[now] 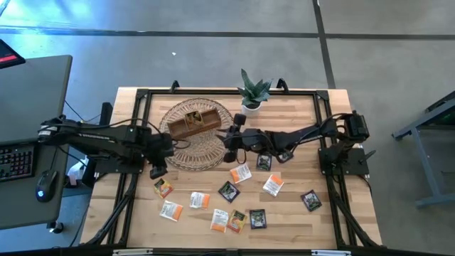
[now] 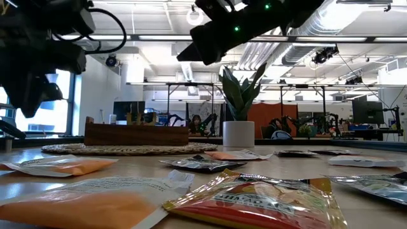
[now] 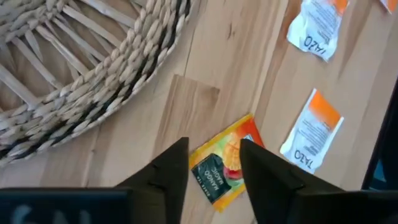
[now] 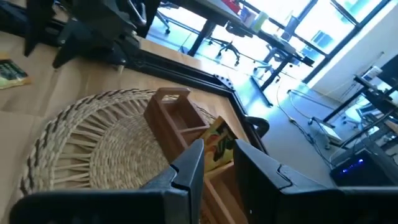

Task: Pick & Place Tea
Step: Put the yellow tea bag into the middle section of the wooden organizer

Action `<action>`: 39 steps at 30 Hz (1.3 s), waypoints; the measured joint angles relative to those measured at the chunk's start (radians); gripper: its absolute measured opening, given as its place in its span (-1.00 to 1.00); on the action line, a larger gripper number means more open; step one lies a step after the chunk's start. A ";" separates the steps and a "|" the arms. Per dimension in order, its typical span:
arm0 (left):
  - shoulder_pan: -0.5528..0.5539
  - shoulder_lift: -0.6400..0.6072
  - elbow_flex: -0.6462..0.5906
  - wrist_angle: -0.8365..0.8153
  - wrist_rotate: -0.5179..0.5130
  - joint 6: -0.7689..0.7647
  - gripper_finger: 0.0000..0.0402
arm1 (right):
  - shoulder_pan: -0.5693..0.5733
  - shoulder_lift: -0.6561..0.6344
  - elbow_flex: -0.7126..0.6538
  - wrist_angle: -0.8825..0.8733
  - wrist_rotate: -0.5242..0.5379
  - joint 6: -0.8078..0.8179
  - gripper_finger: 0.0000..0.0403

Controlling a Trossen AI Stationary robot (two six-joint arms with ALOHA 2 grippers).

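Several tea sachets lie flat on the wooden table (image 1: 298,220), orange-and-white ones (image 1: 170,210) and dark ones (image 1: 229,190). My left gripper (image 3: 214,144) hangs open over an orange-and-green sachet (image 3: 225,177) beside the woven mat (image 3: 74,68); its fingers frame the sachet from above without touching it. In the high view that gripper (image 1: 158,171) is at the mat's near left edge. My right gripper (image 4: 219,147) is partly open near the wooden divided tray (image 4: 177,118), which stands on the mat (image 1: 195,139). My right gripper holds nothing between its two fingers. A yellow-orange sachet lies beyond the fingertips. The fingers come in from the table's right, slanting slightly down. The sachet rests in one of the tray's compartments.
A small potted plant (image 1: 252,92) stands at the far edge behind the mat. More sachets (image 1: 273,185) lie under and near the right arm (image 1: 298,135). Black frame rails (image 1: 135,121) run along the table's sides. A desk with a keyboard (image 1: 18,160) stands off the table's left.
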 joint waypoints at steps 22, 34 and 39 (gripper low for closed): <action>-0.363 0.130 -0.075 0.063 -0.268 -0.501 0.00 | -0.003 0.000 0.000 -0.005 -0.002 0.034 -0.59; -0.571 0.208 -0.130 0.147 -0.369 -0.773 -0.04 | -0.003 0.000 0.001 0.003 -0.002 0.035 -0.59; -0.597 0.217 -0.132 0.124 -0.402 -0.786 -0.42 | -0.003 0.000 0.001 0.006 -0.003 0.038 -0.59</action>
